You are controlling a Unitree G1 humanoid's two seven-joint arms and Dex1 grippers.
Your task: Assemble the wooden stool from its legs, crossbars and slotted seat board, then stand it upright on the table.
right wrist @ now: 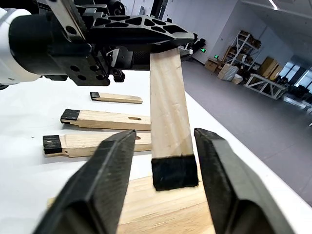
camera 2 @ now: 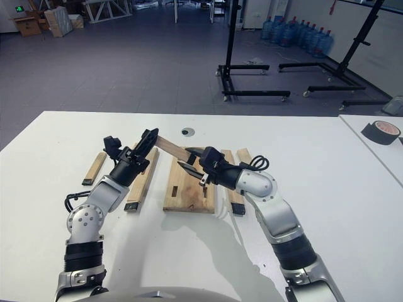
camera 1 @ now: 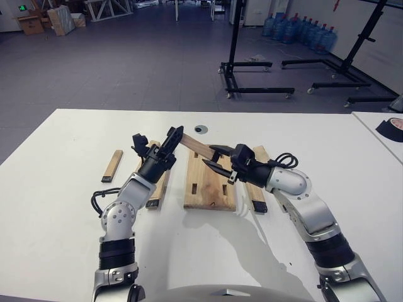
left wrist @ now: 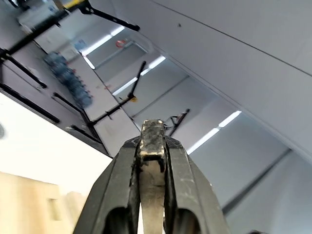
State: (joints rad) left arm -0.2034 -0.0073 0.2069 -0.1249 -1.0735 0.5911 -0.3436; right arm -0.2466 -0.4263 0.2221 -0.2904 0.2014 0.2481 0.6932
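Note:
A wooden leg [camera 1: 195, 146] with a black-capped end [right wrist: 174, 171] hangs slanted above the slotted seat board [camera 1: 209, 190], which lies flat on the white table. My left gripper [camera 1: 176, 133] is shut on the leg's upper end [left wrist: 152, 140]. My right gripper [right wrist: 165, 135] stands open, one finger on each side of the capped lower end, and I cannot tell whether they touch it. Further pieces lie flat: a short one [camera 1: 113, 165] at the left, a long one [camera 1: 158, 184] under my left arm, and two [camera 1: 255, 182] to the right of the board.
A round cable hole [camera 1: 201, 129] sits in the table [camera 1: 69, 145] behind the board. A roll of black tape [camera 1: 391, 128] lies on the neighbouring table at the right. Black wheeled stands [camera 1: 255, 88] are on the floor beyond the far edge.

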